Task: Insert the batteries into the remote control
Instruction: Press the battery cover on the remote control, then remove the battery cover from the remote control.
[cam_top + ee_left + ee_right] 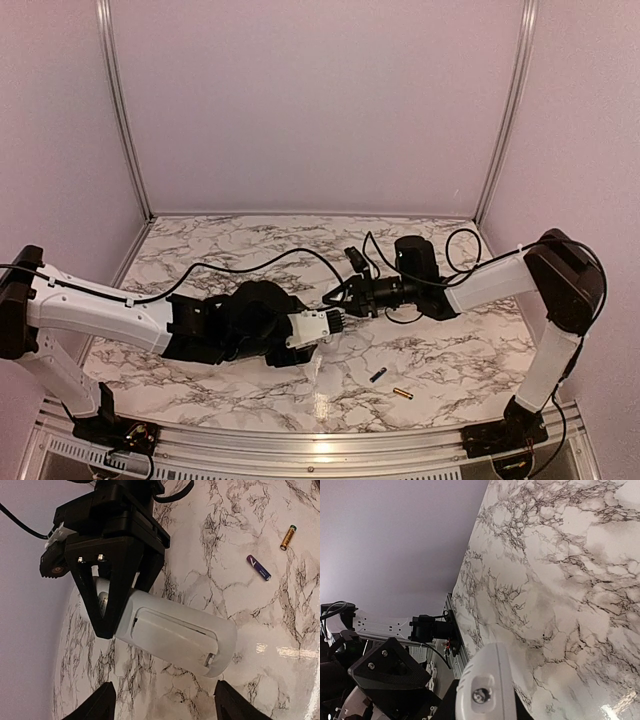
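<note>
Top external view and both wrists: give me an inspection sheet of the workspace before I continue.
Surface: marble-patterned tabletop, glare near its front edge.
Job's things: slim white plastic remote control held by one end, back cover is off; dark blue cylindrical battery and gold cylindrical battery lie apart on the tabletop.
Clutter: nothing seen.
Grippers: right gripper shut on the remote's end; left gripper open, not touching it.
Cables: black cables loop along both arms, away from the batteries.
Surroundings: plain pale walls, metal frame posts.
</note>
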Available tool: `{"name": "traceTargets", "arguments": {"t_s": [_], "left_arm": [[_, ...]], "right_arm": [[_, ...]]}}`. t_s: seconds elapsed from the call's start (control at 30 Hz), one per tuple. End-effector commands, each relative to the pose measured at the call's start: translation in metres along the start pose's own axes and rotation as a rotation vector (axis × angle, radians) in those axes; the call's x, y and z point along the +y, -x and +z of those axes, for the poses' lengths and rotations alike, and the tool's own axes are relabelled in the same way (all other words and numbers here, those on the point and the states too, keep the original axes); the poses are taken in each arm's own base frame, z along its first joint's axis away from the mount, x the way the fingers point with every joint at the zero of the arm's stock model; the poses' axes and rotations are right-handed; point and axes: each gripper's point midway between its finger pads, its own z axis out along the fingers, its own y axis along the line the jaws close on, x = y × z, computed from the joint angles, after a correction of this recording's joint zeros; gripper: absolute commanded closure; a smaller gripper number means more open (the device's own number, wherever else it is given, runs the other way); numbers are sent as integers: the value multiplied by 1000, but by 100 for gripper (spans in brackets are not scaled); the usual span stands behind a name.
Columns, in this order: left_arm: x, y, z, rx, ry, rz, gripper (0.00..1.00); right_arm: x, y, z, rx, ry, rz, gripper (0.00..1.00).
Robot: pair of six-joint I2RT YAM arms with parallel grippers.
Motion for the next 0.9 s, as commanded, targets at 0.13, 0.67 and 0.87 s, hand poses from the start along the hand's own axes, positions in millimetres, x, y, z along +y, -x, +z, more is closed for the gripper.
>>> {"name": "traceTargets", "arguments": {"t_s": [0.13, 0.67, 0.87], "left_arm": [[28, 18, -3, -72, -54, -386, 27], [38, 29, 32, -51, -242, -858, 32], [27, 20, 40, -10, -261, -860, 32]], "right_arm": [[-5, 19, -6, -85, 26, 22, 100], [-8, 26, -8, -129, 8, 29, 100], [-6, 26, -8, -129, 10, 25, 100]]}}
